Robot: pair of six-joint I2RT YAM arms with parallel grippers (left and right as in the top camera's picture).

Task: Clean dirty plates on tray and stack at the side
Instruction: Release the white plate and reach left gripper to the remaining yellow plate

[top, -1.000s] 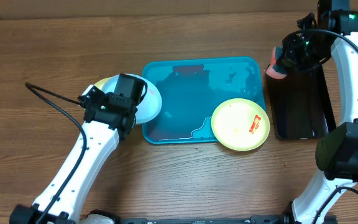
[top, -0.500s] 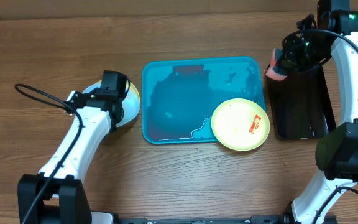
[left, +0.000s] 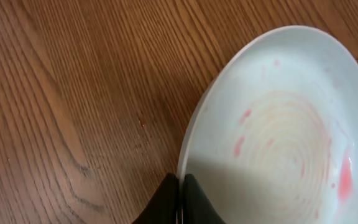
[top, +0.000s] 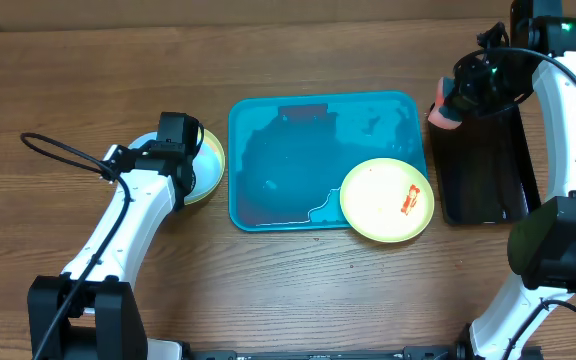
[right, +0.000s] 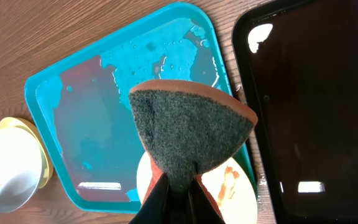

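Tray (top: pixel 278 150) centre open; yellow plate (top: pixel 383 200) fills right corner.

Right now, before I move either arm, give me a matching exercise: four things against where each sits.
1 white plate
2 smeared yellow plate
3 sponge
4 black tray

A in the right gripper
B right of the teal tray
C over the teal tray's near right corner
D left of the teal tray, on a second yellow plate

Pairs: 1-D, 2-C, 3-A, 4-B
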